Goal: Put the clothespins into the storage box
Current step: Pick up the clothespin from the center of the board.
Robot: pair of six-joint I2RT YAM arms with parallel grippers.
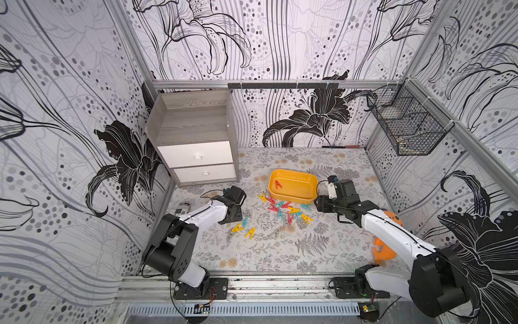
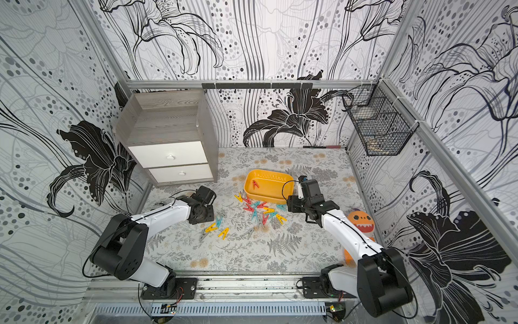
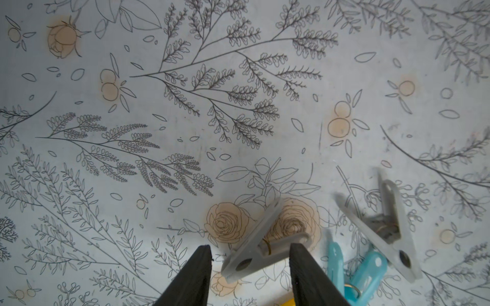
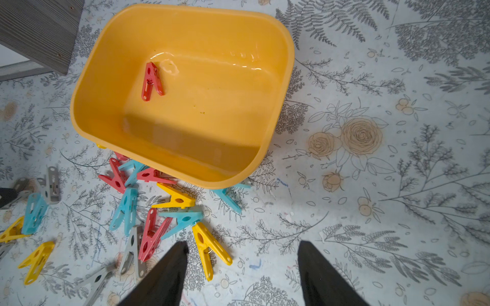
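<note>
Grey A-shaped plastic clothespin (image 3: 254, 254), legs splayed

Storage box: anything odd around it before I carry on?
Only one red clothespin lies inside the storage box. Several clothespins crowd against its near wall, some partly hidden under the rim, probably awkward to grasp.

Orange plush toy with toothed face (image 2: 361, 221), near right: partly hidden behind right arm (image 2: 344, 232). Two grey plastic clothespins (image 3: 252, 254) (left wrist view): blurred. Black wire basket (image 1: 406, 123), far right wall: contents indistinct.
</note>
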